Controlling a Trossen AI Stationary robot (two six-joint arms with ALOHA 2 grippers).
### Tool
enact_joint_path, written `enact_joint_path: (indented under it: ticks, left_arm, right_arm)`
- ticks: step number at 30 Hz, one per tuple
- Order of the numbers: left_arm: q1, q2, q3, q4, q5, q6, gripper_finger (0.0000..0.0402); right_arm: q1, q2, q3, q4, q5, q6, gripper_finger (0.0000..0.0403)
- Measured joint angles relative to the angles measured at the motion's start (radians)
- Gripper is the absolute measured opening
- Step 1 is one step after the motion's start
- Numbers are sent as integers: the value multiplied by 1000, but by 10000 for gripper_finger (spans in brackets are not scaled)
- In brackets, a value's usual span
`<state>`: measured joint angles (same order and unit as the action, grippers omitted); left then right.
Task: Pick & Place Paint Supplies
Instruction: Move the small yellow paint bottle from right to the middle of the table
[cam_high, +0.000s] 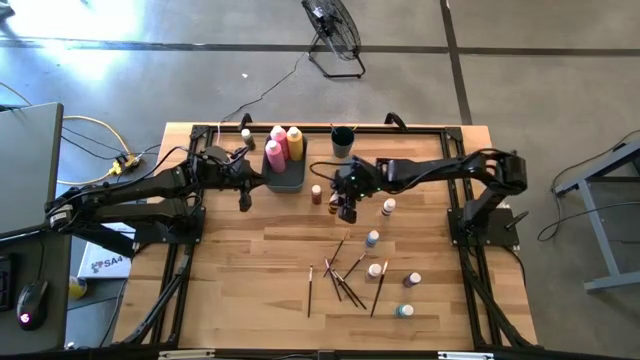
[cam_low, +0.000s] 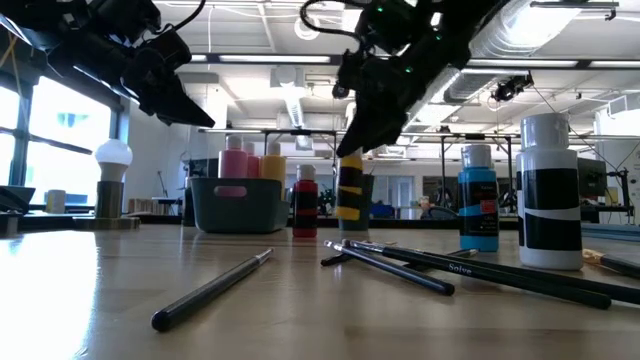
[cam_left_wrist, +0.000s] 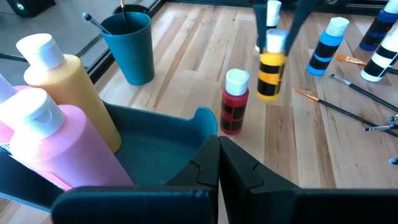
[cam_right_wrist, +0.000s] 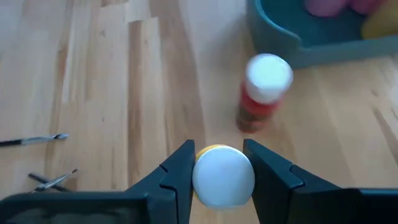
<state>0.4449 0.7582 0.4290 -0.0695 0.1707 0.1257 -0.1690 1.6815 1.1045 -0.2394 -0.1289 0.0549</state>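
Yellow paint bottle (cam_low: 351, 199), white-capped, hangs above the table clamped between the right gripper's (cam_right_wrist: 222, 163) fingers, at three o'clock of the red paint bottle (cam_left_wrist: 235, 102) and teal bin (cam_high: 287, 176); left gripper (cam_left_wrist: 219, 163) hovers closed over that bin.

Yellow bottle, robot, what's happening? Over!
Right gripper shut on yellow bottle, lifted off table. Left gripper shut, empty, over bin. Red bottle stands before bin.

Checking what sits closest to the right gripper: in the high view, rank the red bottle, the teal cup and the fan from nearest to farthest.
From the right gripper, holding the yellow bottle:
1. Red bottle, just beside it, towards the bin.
2. Teal cup, at the table's far edge.
3. Fan, on the floor beyond.
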Motion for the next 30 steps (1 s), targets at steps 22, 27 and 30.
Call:
enact_joint_path:
  ticks: [22, 27, 30]
  left_arm:
    - [0, 0, 0, 0, 0, 0, 0]
    - [0, 0, 0, 0, 0, 0, 0]
    - [0, 0, 0, 0, 0, 0, 0]
  right_arm:
    - [51, 272, 375, -103, -4, -180, 115]
    - [51, 272, 378, -99, 3, -183, 120]
    - [52, 273, 378, -100, 16, -185, 119]
